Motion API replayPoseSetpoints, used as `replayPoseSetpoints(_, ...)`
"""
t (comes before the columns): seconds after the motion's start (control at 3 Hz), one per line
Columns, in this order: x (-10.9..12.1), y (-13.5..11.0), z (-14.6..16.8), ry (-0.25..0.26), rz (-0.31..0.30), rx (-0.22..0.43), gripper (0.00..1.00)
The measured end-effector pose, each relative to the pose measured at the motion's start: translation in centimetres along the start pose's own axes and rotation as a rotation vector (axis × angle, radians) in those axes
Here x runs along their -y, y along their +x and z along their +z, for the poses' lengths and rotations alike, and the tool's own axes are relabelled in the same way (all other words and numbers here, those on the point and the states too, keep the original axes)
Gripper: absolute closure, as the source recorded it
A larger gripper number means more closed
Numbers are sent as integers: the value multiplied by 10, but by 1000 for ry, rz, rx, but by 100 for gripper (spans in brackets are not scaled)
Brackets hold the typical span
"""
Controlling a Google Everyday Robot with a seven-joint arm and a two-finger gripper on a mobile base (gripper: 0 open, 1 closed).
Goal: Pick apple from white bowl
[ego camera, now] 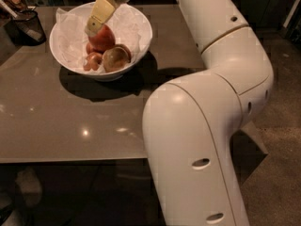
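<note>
The white bowl [141,46] is seen toward the far left of a grey-brown surface [70,121], and everything else is placed here in relation to it. It is lined with crinkled white paper [70,36], which rises above the rim on the bowl's far side.

The apple [103,39], deep red and glossy, is found inside the white bowl, near its middle and raised above the other fruit. A yellow-tan apple [116,59] lies in the bowl just in front of it and slightly to the right. A smaller reddish apple [92,60] lies at the front left, touching the yellow-tan one.

The gripper [94,27], pale yellow, is lowered into the white bowl from its far side and tilted down to the left. Its tip is set against the upper left of the apple. Whether the gripper is wide, narrow or closed on the apple cannot be told.

The large white arm [211,102] is bent in the foreground, to the right of the bowl. A small black mesh basket [29,26] stands on the surface to the left of the bowl, apart from it.
</note>
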State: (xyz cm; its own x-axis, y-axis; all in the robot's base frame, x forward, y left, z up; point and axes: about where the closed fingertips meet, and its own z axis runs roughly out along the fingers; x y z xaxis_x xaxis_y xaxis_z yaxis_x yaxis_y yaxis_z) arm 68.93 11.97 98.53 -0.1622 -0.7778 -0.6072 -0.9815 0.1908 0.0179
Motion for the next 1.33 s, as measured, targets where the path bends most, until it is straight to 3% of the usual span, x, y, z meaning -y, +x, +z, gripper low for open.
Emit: replayPoseSetpoints(1.33, 14, 16, 20, -36, 32, -3, 17)
